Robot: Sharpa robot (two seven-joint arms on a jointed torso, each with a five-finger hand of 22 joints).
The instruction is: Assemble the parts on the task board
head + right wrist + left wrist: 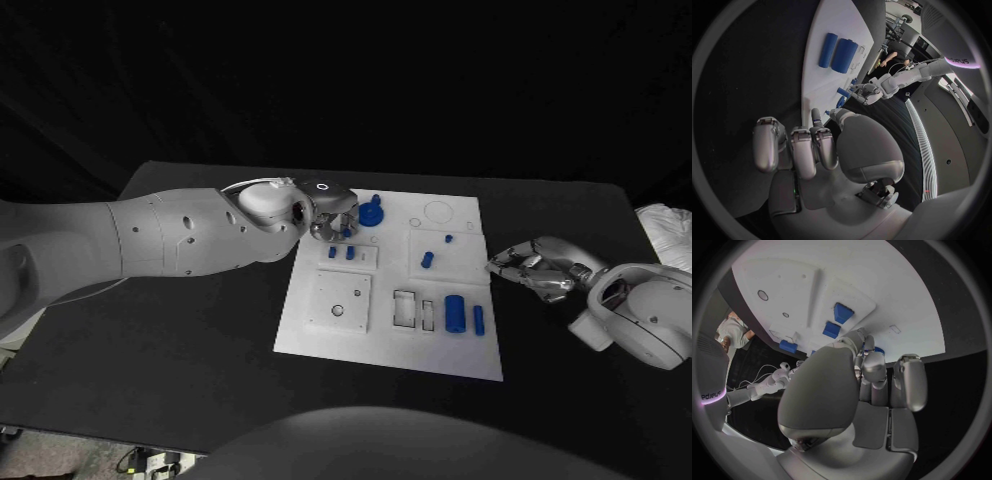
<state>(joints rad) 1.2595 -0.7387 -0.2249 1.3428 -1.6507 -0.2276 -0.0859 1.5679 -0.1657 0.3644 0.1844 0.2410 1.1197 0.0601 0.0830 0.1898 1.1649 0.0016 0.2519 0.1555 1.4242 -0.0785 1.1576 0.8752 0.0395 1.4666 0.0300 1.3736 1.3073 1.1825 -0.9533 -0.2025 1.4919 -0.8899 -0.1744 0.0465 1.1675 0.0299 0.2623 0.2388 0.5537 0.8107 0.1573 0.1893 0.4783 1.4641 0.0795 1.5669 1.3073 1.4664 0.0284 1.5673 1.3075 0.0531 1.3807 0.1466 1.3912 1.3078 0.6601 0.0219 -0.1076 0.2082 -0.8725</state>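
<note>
- The left hand point(329, 213) is seen over the board's point(325, 335) far left corner, fingers curled down beside a tall blue part point(372, 213); whether anything is pinched cannot be told.
- Two small pegs point(340, 253) are seen near the board's left edge, apparently standing in their seats; a further peg point(428, 259) lies mid-board.
- Two cylinders point(463, 314) lie loose by the right edge, beside open slots point(415, 309), so most assembly is judged undone.
- The right hand point(528, 272) hovers above the table just off the board's right edge, fingers loosely curled, nothing held.
</note>
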